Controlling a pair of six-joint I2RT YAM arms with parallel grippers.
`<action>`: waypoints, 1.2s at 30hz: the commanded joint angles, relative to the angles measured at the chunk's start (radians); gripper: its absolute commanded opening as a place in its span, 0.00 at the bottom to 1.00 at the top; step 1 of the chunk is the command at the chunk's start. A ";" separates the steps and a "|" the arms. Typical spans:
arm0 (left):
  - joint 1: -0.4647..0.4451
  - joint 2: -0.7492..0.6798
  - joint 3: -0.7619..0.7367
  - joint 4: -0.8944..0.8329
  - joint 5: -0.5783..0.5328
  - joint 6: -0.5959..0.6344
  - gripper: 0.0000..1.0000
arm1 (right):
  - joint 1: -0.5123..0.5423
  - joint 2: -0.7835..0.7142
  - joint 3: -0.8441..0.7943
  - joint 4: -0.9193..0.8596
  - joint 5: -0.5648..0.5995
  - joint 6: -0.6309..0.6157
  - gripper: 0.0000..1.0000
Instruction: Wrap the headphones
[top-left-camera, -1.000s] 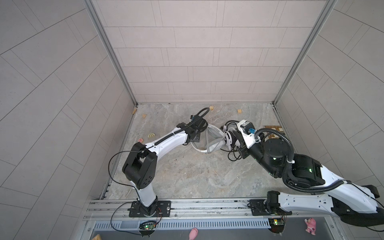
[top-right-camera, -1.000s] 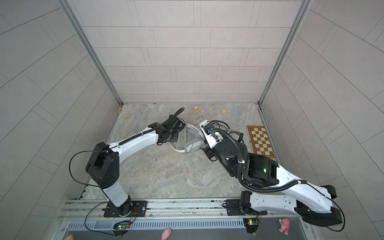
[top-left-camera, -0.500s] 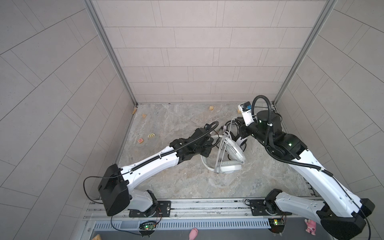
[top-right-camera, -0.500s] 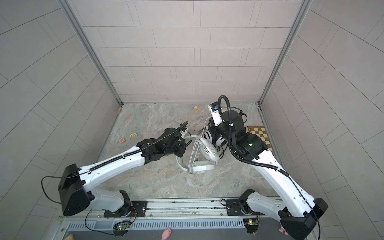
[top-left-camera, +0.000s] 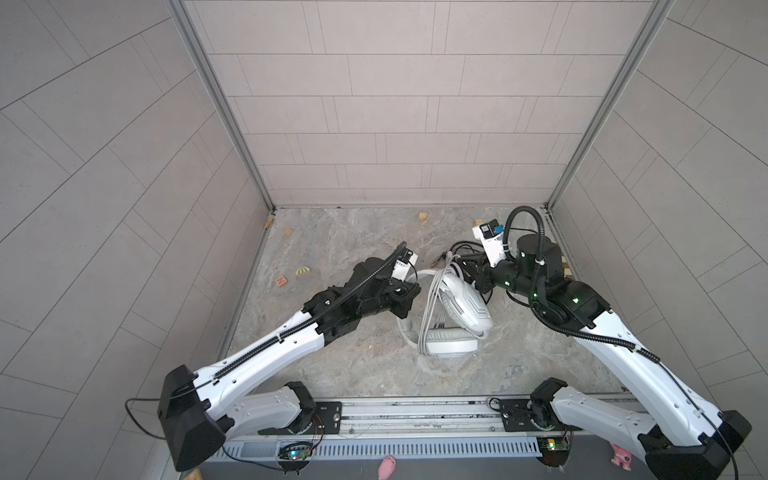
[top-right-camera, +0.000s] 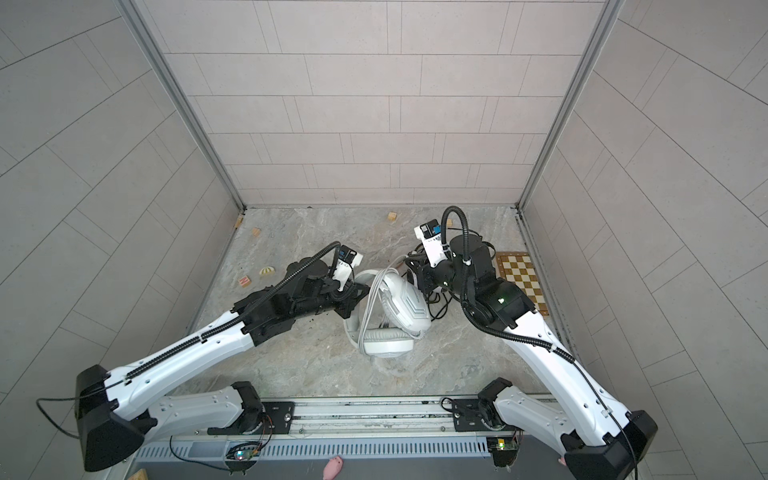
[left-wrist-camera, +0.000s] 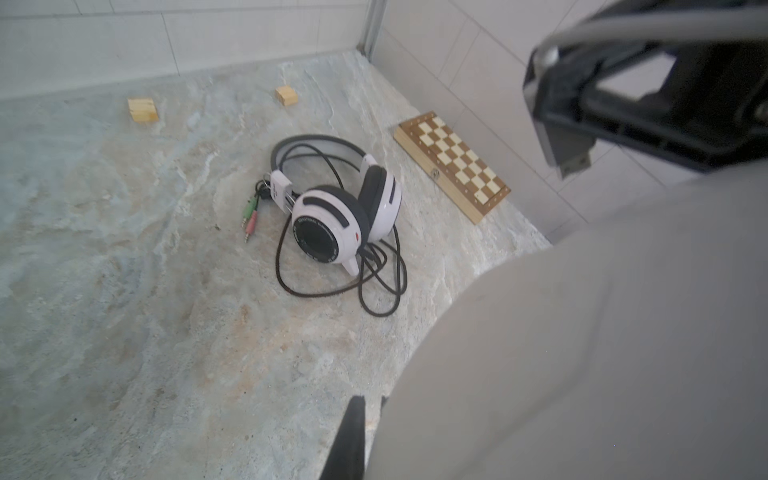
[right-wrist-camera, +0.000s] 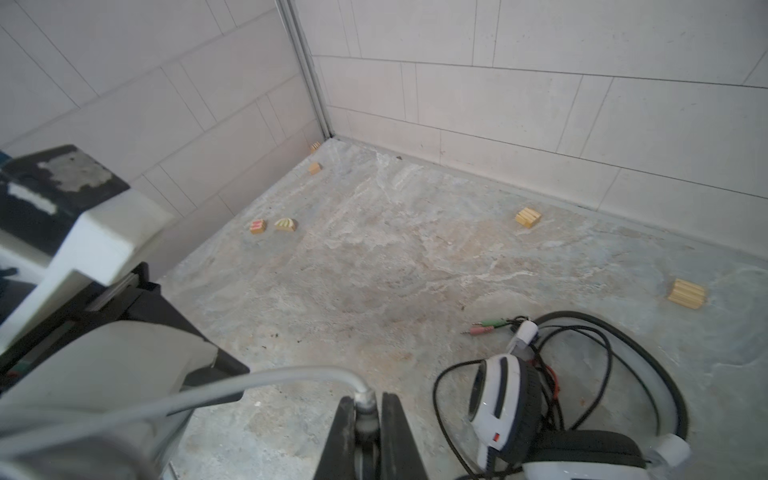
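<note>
1. Grey cable (right-wrist-camera: 316, 371) is what the right gripper (right-wrist-camera: 368, 404) pinches. In the right wrist view its two black fingers (right-wrist-camera: 347, 432) press onto the cable's ribbed end, and the cable arches away from them.
2. The left gripper (left-wrist-camera: 370, 401) is pressed together on the white headset (top-left-camera: 461, 305). In the left wrist view one dark fingertip shows against a blurred pale part of it. In both top views the jaws sit at the curve of the headband.
3. The white headset sits near the middle of the surface (top-left-camera: 332, 249), a little toward the near edge, between the two grippers. One ear cup is tilted up and the other lies flat below it. I cannot tell whether the lower cup touches the surface. Several turns of the grey cable run across the headset between the cups.
4. The black-and-white headset (left-wrist-camera: 332, 216) lies on its side toward the far right corner, just beyond the right gripper and apart from the white one. Its black cable (left-wrist-camera: 291, 282) lies in loose loops around it. The green and pink plugs (left-wrist-camera: 250, 216) rest beside the headband.
5. A closed chessboard (left-wrist-camera: 453, 166) lies along the right edge.
6. Plain wooden blocks (top-left-camera: 423, 216) dot the far edge, with more at the far left corner. A red-lettered block (top-left-camera: 281, 281) and a striped half-round piece (top-left-camera: 304, 272) lie together by the left edge.
</note>
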 joint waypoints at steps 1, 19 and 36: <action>0.009 -0.060 -0.008 0.225 0.016 -0.048 0.00 | -0.012 -0.006 -0.055 0.129 -0.094 0.152 0.01; 0.093 0.071 0.001 0.558 0.005 -0.171 0.00 | 0.298 0.049 -0.077 0.351 -0.117 0.322 0.01; 0.190 -0.068 -0.009 0.345 0.024 -0.074 0.00 | 0.052 -0.196 0.032 -0.057 0.286 0.098 0.01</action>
